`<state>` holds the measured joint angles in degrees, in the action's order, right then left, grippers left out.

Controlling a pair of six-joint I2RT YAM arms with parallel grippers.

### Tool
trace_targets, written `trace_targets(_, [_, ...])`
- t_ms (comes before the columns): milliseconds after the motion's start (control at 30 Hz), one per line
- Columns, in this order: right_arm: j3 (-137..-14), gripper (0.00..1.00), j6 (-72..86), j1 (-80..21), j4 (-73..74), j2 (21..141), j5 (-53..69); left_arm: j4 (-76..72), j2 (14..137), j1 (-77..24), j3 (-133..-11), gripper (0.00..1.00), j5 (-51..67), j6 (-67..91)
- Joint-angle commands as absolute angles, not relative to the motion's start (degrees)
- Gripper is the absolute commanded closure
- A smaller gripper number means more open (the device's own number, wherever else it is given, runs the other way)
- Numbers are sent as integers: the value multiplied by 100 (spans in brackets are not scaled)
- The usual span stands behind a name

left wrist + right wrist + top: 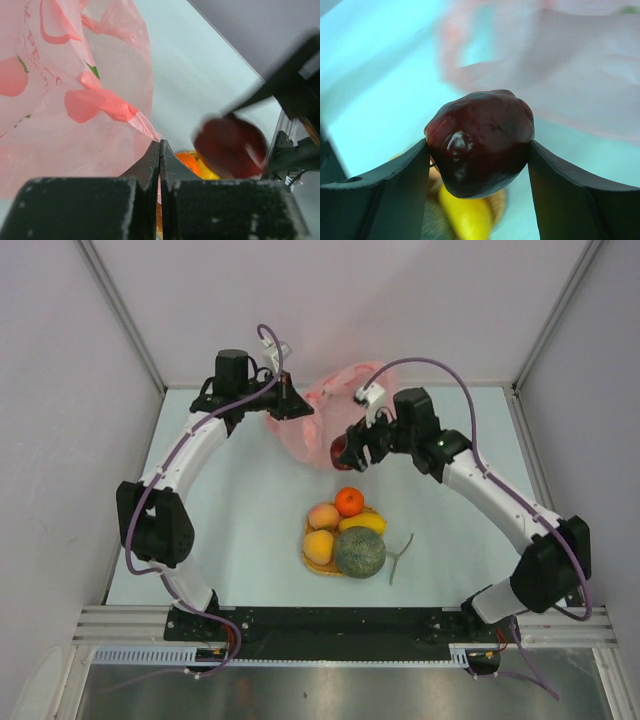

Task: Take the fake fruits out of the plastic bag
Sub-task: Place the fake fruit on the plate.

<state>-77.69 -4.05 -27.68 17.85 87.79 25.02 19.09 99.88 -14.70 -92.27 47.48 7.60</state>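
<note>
The pink plastic bag (322, 410) lies crumpled at the back of the table. My left gripper (297, 405) is shut on its edge, and a strip of pink film (148, 131) runs into the closed jaws of the left gripper (160, 150). My right gripper (347, 452) is shut on a dark red apple (480, 137), held off the table just in front of the bag; the apple (230, 147) looks blurred in the left wrist view. Four fake fruits rest on a woven mat (309, 562): a netted melon (359, 552), a yellow mango (363, 523), an orange (349, 501) and a peach (322, 515).
Another orange-yellow fruit (319, 545) sits on the mat's left side. A thin grey-green stem (400, 556) lies on the table right of the melon. White walls enclose the table on three sides, and the arm bases stand at the near edge.
</note>
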Motion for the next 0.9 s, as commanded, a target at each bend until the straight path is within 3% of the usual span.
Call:
trace_targets(0, [-7323,82,-1588,-3732,2512,7938,2602,1626,9589,-1450,-8983,100,4456,826])
trace_targets(400, [-6987,82,-2461,-4720,2989,7874,2127,1547,8623,-1468,-8140,100,4236,668])
trace_targets(533, [-6935,84,-1804,-4773,2664,8024,1040,1538,8306,-1485,-7884,100,4210,668])
trace_targets(567, [-6917,89,-1576,-4772,2620,8024,776,1538,8262,-1485,-7840,100,4201,668])
trace_targets(867, [-6917,84,315,-5141,2830,8226,-614,1591,8024,-1485,-7761,100,4184,598])
